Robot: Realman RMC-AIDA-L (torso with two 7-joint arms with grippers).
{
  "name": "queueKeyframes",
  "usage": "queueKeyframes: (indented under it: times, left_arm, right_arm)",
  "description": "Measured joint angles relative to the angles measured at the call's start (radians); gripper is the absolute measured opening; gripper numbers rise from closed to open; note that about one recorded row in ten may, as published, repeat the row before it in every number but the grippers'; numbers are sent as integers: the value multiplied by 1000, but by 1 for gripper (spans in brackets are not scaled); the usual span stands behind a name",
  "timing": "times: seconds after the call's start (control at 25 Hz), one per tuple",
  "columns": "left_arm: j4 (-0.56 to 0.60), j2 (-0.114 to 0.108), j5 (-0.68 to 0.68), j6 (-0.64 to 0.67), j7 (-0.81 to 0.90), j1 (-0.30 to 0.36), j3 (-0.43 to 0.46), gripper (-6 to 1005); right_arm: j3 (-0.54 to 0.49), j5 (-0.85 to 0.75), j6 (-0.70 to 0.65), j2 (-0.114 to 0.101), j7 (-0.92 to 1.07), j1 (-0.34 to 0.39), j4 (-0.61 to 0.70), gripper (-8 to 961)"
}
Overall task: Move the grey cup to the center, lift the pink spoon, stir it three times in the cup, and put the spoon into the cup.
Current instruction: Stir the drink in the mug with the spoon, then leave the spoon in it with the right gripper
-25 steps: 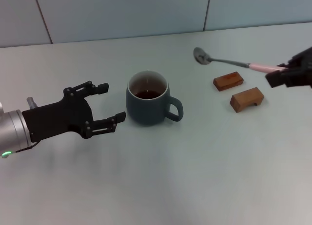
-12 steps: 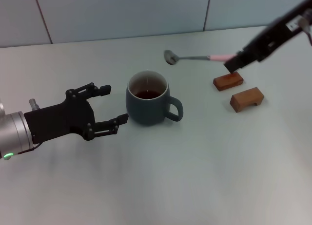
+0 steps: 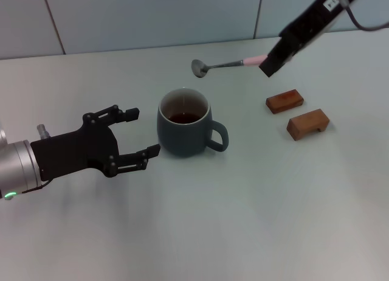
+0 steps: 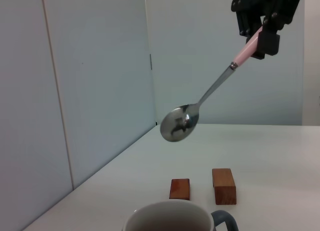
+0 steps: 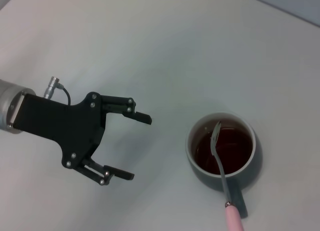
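The grey cup [image 3: 183, 130] stands mid-table with dark liquid inside, its handle toward my right side; it also shows in the left wrist view [image 4: 170, 221] and the right wrist view [image 5: 223, 157]. My right gripper [image 3: 271, 62] is shut on the pink spoon [image 3: 228, 65] by its pink handle and holds it in the air, bowl out toward the cup, above and behind it. The spoon shows in the left wrist view [image 4: 200, 106] and over the cup in the right wrist view [image 5: 220, 166]. My left gripper [image 3: 138, 132] is open, just left of the cup, not touching it.
Two brown wooden blocks [image 3: 284, 101] [image 3: 307, 123] lie on the white table [image 3: 243, 220] to the right of the cup, under the right arm. A pale wall [image 3: 152, 13] runs behind the table.
My right gripper has carried the spoon to the left, from over the blocks toward the cup. The left gripper and the cup have stayed put.
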State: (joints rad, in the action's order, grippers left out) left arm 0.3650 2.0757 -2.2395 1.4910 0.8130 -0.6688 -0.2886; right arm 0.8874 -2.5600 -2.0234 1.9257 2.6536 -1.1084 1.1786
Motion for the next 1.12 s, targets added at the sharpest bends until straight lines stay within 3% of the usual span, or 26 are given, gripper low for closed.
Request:
queueKeyframes:
  times: [0.12,0.68,0.96,1.12]
  left_arm:
    - [3,0,0,0,0,0,-3,842]
    - [6,-2,2,1,0,1,-4,842]
    - [8,-2,2,2,0,0,-11,841]
    - [6,0,2,2,0,0,-12,841]
  right_arm:
    - [1,-3,20,-38,2,-49,-119,117]
    - [-7,-20,8,-93,24,-97,-284,118]
    - [5,-37,36,-101,25,-118,-337,118]
    - [13,-77,82,-92,25,-142,-386,118]
